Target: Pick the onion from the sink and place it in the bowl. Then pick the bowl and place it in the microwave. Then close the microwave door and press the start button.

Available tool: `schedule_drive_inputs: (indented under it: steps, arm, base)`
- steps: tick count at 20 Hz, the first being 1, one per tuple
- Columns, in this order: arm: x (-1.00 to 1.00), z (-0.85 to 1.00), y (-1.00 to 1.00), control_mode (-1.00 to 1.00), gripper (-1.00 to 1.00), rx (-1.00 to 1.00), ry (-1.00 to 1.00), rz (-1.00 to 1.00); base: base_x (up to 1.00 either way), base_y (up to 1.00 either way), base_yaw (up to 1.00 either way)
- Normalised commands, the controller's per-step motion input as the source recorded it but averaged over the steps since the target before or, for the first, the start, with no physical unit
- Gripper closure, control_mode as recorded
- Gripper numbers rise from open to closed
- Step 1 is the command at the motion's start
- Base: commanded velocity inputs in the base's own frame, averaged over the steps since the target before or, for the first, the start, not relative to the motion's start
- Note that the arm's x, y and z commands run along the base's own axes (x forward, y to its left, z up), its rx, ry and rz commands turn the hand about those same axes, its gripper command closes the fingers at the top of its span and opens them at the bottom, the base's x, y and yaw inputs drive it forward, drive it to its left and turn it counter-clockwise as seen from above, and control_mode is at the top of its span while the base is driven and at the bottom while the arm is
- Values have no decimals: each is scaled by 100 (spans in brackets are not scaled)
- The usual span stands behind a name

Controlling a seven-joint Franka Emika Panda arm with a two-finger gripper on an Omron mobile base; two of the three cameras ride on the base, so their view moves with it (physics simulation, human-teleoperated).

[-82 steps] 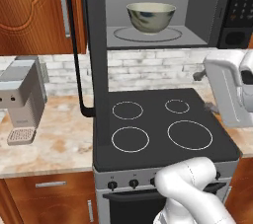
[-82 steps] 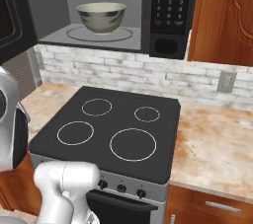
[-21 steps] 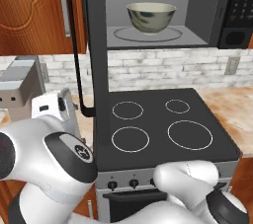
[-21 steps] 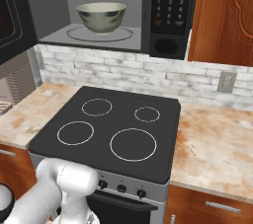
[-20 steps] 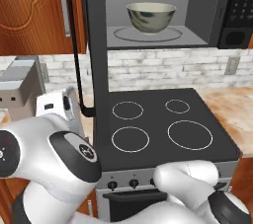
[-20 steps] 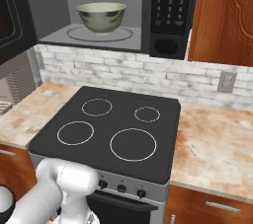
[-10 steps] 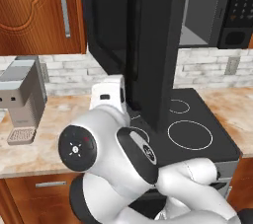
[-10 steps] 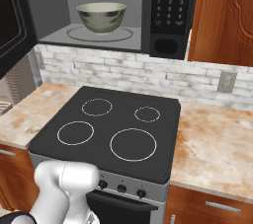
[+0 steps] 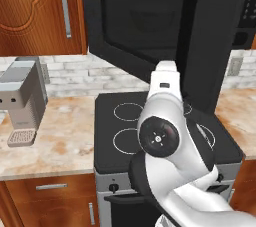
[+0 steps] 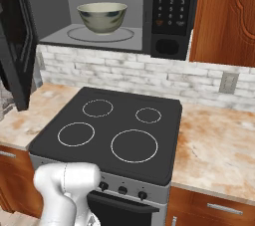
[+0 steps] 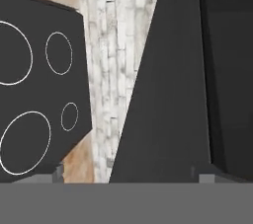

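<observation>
Now, step: closing the microwave door (image 9: pixel 145 26), bowl (image 10: pixel 101 18) sat inside the microwave (image 10: pixel 119 11).
Jaws: released, empty.
Next: push door fully closed.

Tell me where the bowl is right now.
The bowl sits on the round turntable inside the microwave, left of its keypad panel, above the stovetop in the right base view.

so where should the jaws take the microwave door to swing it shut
Probably not a pinch at all: the microwave door is a wide flat slab hanging half open over the stovetop. Its outer face is broad and smooth, so coming from the outer side and pushing near the free edge looks best. The bowl is already inside.
</observation>
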Motion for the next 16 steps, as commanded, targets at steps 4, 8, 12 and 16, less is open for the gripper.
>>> schedule_drive_inputs:
  steps: [4,8,12,16]
  arm:
    - [70,37,-100,-100,-100,0,-8,0]
    - [93,39,-89,-100,-100,0,-3,-11]
    - [99,37,-84,-100,-100,0,0,-15]
    - [100,29,-70,-100,-100,0,0,-14]
  base:
    - [0,0,0]
    - [0,0,0]
    - [0,0,0]
    - [0,0,0]
